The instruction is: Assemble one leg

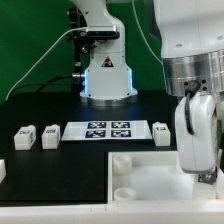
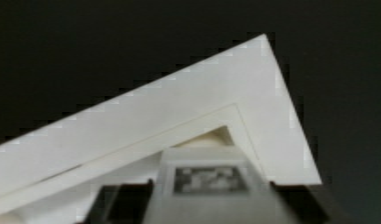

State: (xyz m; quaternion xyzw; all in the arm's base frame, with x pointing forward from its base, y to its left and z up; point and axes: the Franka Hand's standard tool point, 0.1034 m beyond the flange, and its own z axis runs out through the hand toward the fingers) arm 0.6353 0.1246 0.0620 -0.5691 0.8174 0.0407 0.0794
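My gripper [image 1: 203, 172] hangs at the exterior view's right, over the near right part of the large white tray-like piece [image 1: 150, 160]. In the wrist view my gripper [image 2: 208, 196] is shut on a leg [image 2: 208, 178], a small white block whose marker tag faces the camera. A dark finger [image 2: 126, 203] presses against each of its sides. Below it lies a corner of the tray-like piece [image 2: 205, 100] with its raised rim. In the exterior view the held leg shows below the gripper.
Two more legs [image 1: 24, 135] [image 1: 50, 137] stand at the exterior view's left, and a third [image 1: 161, 131] stands right of the marker board [image 1: 105, 130]. The robot base [image 1: 106, 75] is behind. A white part [image 1: 2, 170] shows at the left edge.
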